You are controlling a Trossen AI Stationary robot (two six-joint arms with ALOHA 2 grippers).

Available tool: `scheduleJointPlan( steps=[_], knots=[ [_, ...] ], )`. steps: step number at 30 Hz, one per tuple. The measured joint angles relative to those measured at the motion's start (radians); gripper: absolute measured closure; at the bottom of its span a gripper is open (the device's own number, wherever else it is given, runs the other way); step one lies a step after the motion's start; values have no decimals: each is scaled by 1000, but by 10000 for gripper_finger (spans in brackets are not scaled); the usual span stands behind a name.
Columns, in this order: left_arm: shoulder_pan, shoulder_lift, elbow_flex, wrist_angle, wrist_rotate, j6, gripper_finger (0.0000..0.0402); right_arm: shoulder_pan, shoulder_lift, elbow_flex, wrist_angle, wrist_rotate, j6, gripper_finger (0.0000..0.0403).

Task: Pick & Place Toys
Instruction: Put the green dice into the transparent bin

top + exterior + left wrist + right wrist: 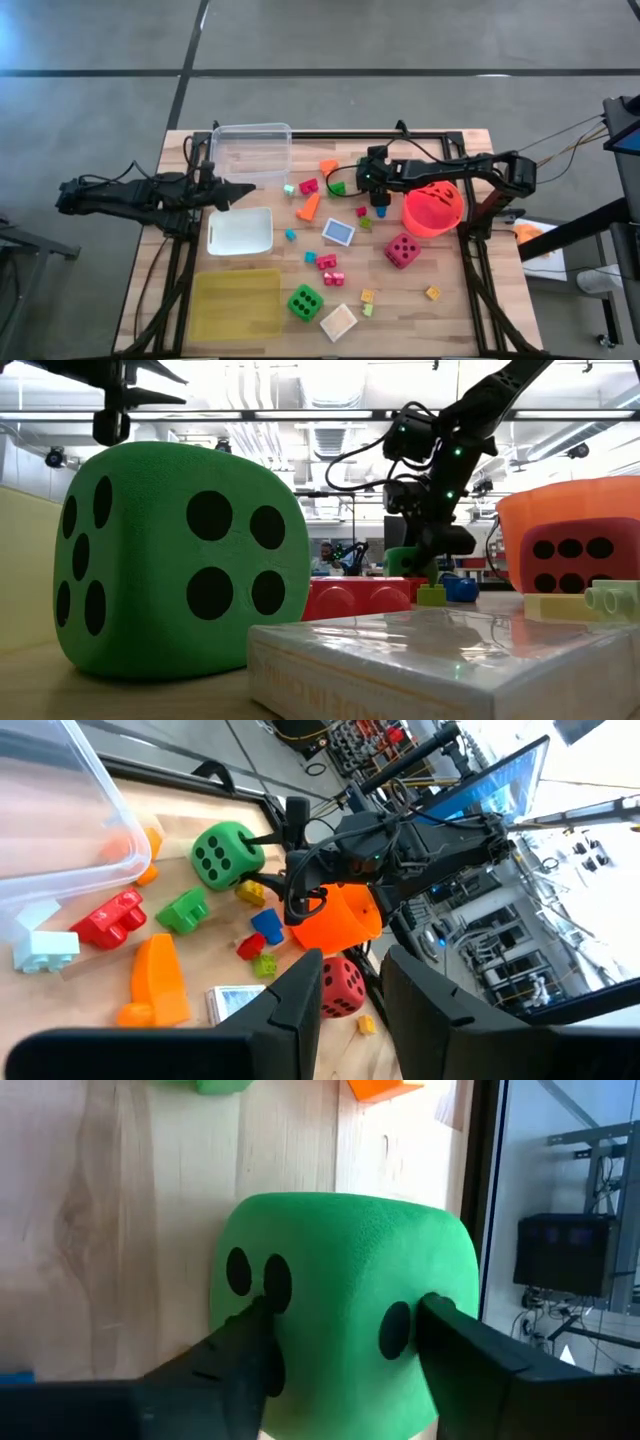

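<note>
A small green die with black dots (340,1250) sits on the wood at the table's far middle (338,187). My right gripper (345,1315) reaches in from the right and is closing on it. My left gripper (350,995) hovers at the table's left beside the clear tub (250,150). Its fingers stand a little apart with nothing between them. Other toys lie loose: a large green die (305,302), a pink die (402,250), an orange block (308,206), a pink block (308,186) and a card (338,233). My right gripper has its two fingertips at the near faces of the small green die, not yet gripping it. The fingers slant down at it from the table's right side. The die stands on the table top.
The red-orange bucket (433,208) stands just right of my right gripper. A white lid (240,230) and a yellow tub (237,303) lie at the near left. A second card (338,322) and small blocks (327,262) dot the near middle.
</note>
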Motion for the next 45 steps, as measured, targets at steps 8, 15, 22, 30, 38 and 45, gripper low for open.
scheduleJointPlan(
  steps=[8,15,22,30,38,45],
  knots=[
    [0,0,0,-9,0,-64,300,1,-1,0,-10,0,35,266],
    [0,0,0,-10,1,-76,300,0,-10,5,-25,-5,120,280],
    [0,0,0,-8,1,-121,300,-2,-42,60,-146,-56,254,285],
    [0,0,0,4,0,-117,300,3,-117,113,-257,-175,489,297],
    [0,14,0,82,20,-248,300,20,-266,120,-264,-270,550,301],
    [1,86,0,108,62,-353,287,91,-373,160,-255,-282,547,302]
  ],
)
